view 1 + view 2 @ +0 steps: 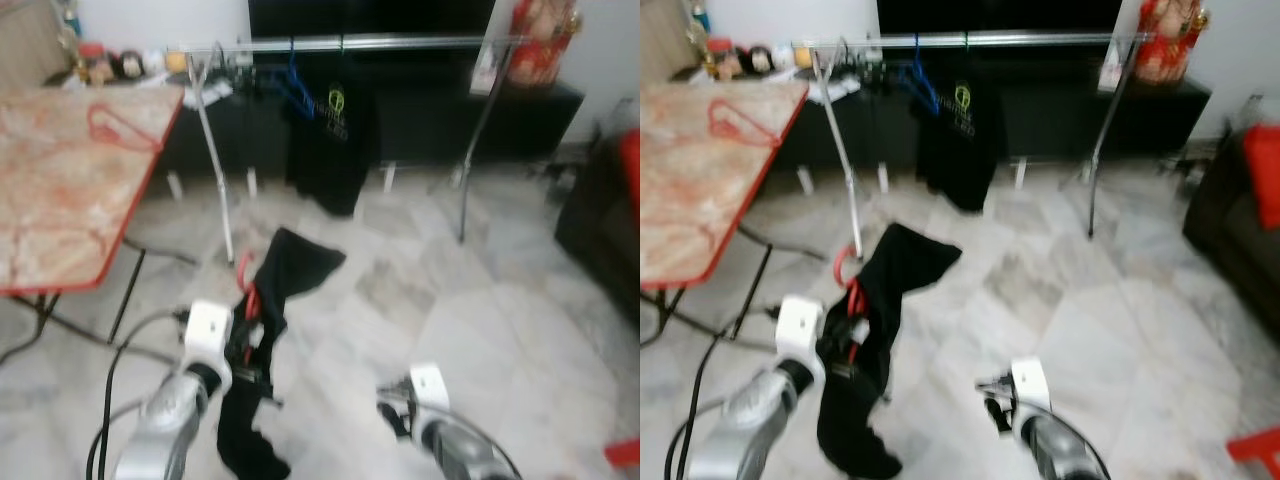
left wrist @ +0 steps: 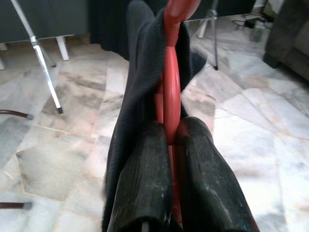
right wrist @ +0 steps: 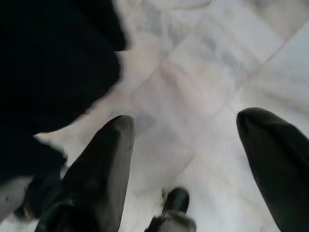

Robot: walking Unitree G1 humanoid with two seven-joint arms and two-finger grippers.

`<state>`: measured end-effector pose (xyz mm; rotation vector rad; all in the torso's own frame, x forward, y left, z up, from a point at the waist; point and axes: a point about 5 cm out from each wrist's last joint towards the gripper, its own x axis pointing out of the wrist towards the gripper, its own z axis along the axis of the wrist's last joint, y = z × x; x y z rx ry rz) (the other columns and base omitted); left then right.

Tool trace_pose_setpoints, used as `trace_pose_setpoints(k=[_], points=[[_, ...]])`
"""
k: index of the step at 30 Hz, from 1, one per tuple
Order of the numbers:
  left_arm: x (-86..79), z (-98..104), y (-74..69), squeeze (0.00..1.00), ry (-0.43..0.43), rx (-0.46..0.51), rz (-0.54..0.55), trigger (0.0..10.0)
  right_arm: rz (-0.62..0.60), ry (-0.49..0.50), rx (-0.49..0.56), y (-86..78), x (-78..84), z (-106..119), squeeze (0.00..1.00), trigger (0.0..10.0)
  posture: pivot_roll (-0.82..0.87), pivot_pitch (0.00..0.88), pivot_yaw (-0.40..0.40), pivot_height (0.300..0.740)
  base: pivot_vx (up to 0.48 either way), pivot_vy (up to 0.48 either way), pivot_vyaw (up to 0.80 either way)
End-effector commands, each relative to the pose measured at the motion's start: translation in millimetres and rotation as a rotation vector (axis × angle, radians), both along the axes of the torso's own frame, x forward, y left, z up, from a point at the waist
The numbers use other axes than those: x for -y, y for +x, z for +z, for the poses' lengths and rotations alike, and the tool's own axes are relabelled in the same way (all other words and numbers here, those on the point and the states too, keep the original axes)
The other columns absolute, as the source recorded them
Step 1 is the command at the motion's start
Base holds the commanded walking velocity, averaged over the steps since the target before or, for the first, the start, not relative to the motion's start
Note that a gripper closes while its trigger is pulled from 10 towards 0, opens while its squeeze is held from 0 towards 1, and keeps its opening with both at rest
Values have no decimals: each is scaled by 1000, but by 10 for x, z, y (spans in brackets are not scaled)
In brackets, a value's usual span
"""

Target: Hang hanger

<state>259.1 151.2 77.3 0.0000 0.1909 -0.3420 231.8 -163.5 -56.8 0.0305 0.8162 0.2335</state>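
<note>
My left gripper (image 1: pixel 247 335) is shut on a red hanger (image 2: pixel 171 92) that carries a black garment (image 1: pixel 275 300). The cloth drapes over the hanger and hangs down past my wrist toward the floor. A silver clothes rail (image 1: pixel 350 44) stands ahead across the room, with a blue hanger (image 1: pixel 293 80) and a black shirt (image 1: pixel 333 140) on it. My right gripper (image 3: pixel 186 130) is open, held low over the marble floor with nothing between its fingers. Its wrist (image 1: pixel 430 390) shows at the lower right of the eye views.
A red-edged marble-pattern table (image 1: pixel 60 170) stands at my left with another red hanger (image 1: pixel 120 125) lying on it. A dark low cabinet (image 1: pixel 430 110) runs behind the rail. A dark sofa (image 1: pixel 610 230) is at the right. Open marble floor (image 1: pixel 450 290) lies between me and the rail.
</note>
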Motion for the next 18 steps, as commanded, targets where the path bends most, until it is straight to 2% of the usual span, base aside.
trace_pose_setpoints(k=[1,14,16,18], points=[[35,146,43,0,-5,58,-27,10000,12,-2,23,37,-6,29,0,10000,-3,0,-27,740,-292,0,0],[76,201,61,0,7,58,-52,10000,70,-23,113,67,-31,76,0,10000,-6,0,-19,740,-297,0,0],[85,241,79,0,36,60,-60,10000,84,-9,148,84,-48,101,0,10000,-4,0,-18,740,0,0,0],[95,292,93,0,29,66,-67,10000,120,-16,173,102,-63,124,0,10000,-4,0,-19,740,0,0,0]])
